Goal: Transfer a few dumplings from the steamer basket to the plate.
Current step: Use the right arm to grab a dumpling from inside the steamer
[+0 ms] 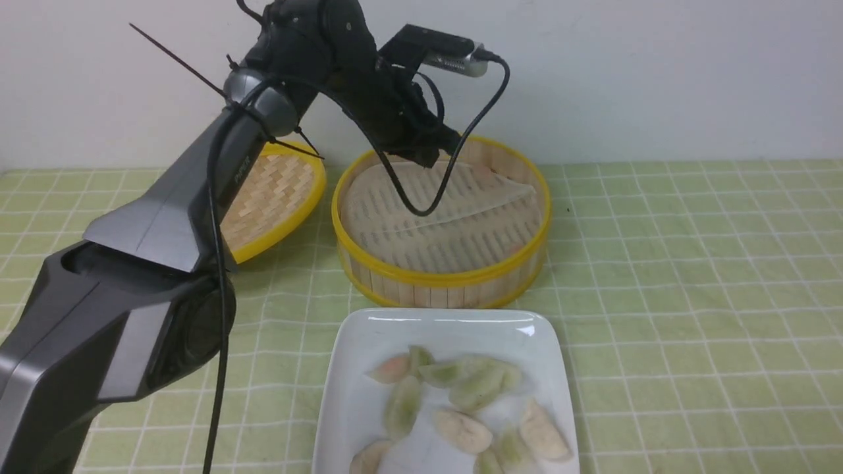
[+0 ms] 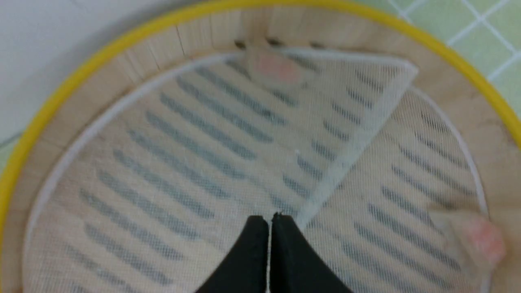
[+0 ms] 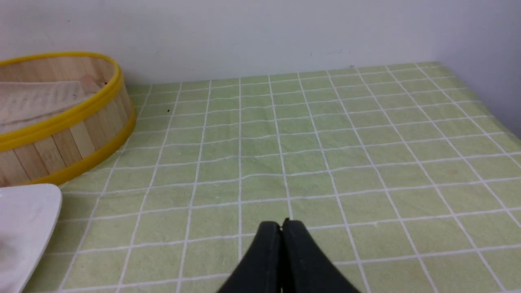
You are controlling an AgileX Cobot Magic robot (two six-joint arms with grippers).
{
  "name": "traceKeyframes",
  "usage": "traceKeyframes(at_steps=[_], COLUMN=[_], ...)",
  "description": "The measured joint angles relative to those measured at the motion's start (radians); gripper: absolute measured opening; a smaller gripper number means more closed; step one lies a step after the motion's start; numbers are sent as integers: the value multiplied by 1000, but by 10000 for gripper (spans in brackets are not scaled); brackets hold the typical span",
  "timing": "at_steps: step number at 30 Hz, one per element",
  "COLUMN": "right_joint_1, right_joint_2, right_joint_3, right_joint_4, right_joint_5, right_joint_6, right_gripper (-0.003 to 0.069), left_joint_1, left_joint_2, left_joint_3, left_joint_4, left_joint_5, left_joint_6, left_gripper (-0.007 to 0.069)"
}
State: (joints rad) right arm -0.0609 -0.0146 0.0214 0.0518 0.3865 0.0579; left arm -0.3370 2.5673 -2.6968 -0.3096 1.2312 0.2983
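The steamer basket (image 1: 440,280) (image 2: 101,61) (image 3: 73,134) stands mid-table, its pale liner sheet (image 1: 421,210) (image 2: 195,162) folded over on itself. My left gripper (image 1: 428,155) (image 2: 270,217) is down inside the basket at the back, shut, tips against the liner's fold; the sheet is not pinched. Two pinkish dumplings (image 2: 276,69) (image 2: 484,240) show through or beside the liner near the wall. Several dumplings (image 1: 461,388) lie on the white plate (image 1: 369,329) (image 3: 24,211) in front. My right gripper (image 3: 281,223) is shut and empty over green cloth.
The shallow woven lid (image 1: 276,191) leans to the left of the basket, behind my left arm (image 1: 164,230). A green checked cloth (image 1: 691,276) (image 3: 325,142) covers the table, with a white wall behind. The left wrist's cable (image 1: 461,151) hangs over the basket.
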Motion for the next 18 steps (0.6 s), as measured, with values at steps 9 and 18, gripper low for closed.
traceKeyframes(at_steps=[9,18], right_joint_1=[0,0], right_joint_2=[0,0], right_joint_3=[0,8], right_joint_4=[0,210], right_joint_5=[0,-207], right_joint_6=[0,95], right_gripper=[-10,-10], left_joint_1=[57,56], left_joint_2=[-236,-643], left_joint_3=[20,510], left_joint_4=[2,9], left_joint_5=[20,21], left_joint_6=[-78,-94], left_gripper=[-6,-6])
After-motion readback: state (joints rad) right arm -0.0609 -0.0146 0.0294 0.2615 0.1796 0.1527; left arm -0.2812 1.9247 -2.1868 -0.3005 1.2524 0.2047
